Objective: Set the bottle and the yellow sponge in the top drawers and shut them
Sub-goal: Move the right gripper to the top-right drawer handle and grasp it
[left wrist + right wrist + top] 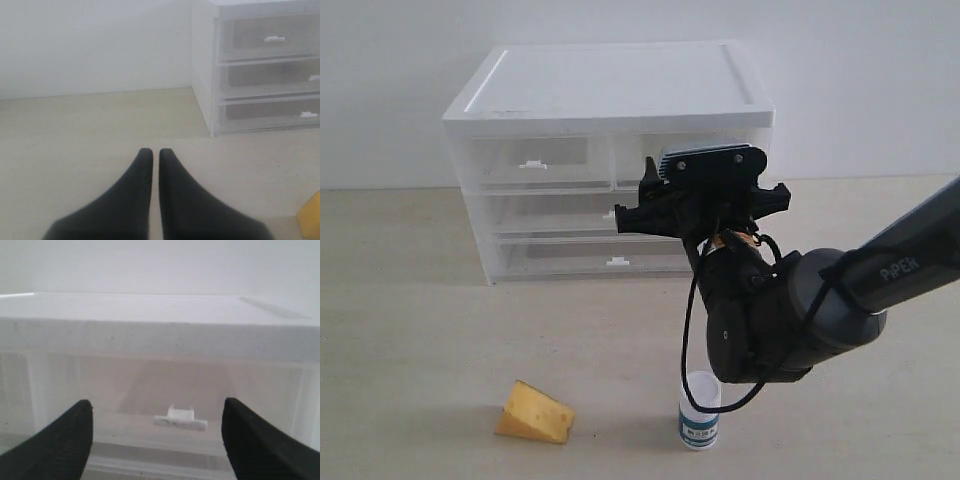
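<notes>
Right jaws wide apart, squared to the small white handle tab of the right clear plastic top drawer — judged ready to pull it open. Left jaws together, empty. White teal-labelled plastic bottle and orange-yellow wedge sponge stand on the table — both top drawers shut.

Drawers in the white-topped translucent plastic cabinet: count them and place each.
4. Top row: half-width clear left drawer and half-width clear right drawer, partly behind the right gripper. Below: full-width middle drawer, then full-width bottom drawer.
</notes>
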You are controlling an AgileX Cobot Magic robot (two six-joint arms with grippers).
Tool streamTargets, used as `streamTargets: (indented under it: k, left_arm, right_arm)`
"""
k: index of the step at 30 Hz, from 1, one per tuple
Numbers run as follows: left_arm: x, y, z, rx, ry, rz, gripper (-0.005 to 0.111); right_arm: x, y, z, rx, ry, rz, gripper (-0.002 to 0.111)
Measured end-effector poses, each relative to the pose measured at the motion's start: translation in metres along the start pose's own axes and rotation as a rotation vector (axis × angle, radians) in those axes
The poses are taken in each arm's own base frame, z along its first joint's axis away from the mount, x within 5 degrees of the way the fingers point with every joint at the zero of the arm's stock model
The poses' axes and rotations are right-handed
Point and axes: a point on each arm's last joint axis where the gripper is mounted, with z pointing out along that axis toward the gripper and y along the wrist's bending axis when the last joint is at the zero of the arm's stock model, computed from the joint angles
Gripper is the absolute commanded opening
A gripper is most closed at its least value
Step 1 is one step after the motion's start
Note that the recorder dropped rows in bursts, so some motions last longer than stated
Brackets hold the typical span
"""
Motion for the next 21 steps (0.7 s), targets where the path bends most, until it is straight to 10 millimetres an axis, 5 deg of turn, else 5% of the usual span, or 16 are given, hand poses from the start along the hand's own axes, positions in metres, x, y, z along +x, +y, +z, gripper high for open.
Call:
streamTargets:
  k: [14, 21]
  left_arm:
    - [0.000, 0.000, 0.000, 0.000, 0.000, 0.000, 0.004]
    - [0.000, 0.000, 0.000, 0.000, 0.000, 0.000, 0.004]
  right_arm:
    - [0.003, -0.016, 0.007, 0.059, 0.038, -0.005, 0.066]
    - [0.004, -0.018, 0.010, 0.057, 0.052, -0.001, 0.051]
